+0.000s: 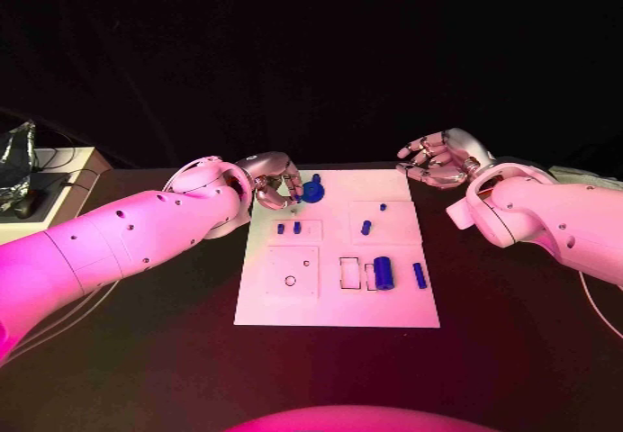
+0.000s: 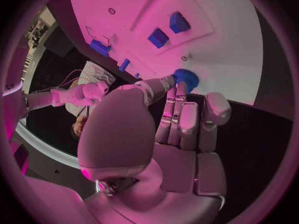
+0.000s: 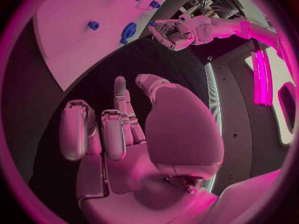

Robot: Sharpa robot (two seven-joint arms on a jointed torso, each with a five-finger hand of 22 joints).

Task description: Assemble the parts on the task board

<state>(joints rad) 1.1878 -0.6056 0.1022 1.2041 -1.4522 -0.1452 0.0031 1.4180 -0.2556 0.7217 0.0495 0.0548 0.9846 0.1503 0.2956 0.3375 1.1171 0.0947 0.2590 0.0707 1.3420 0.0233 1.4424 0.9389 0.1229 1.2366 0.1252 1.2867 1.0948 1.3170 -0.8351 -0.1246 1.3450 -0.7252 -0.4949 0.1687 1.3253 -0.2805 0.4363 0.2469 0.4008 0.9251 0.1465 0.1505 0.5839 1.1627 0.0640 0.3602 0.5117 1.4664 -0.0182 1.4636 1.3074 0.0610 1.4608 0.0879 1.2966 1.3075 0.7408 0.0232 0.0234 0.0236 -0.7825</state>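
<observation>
The left hand (image 1: 273, 183) pinches a blue part (image 1: 313, 189) at the far left of the task board (image 1: 338, 310), the right hand (image 1: 441, 158) hovers released, and several parts seem not assembled.

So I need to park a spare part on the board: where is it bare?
The near strip of the task board, below the small ring and the large blue cylinder, is bare. So is the far right corner, beyond the square recess holding two small pegs. The far left corner is crowded: the left hand holds a blue part there.
</observation>
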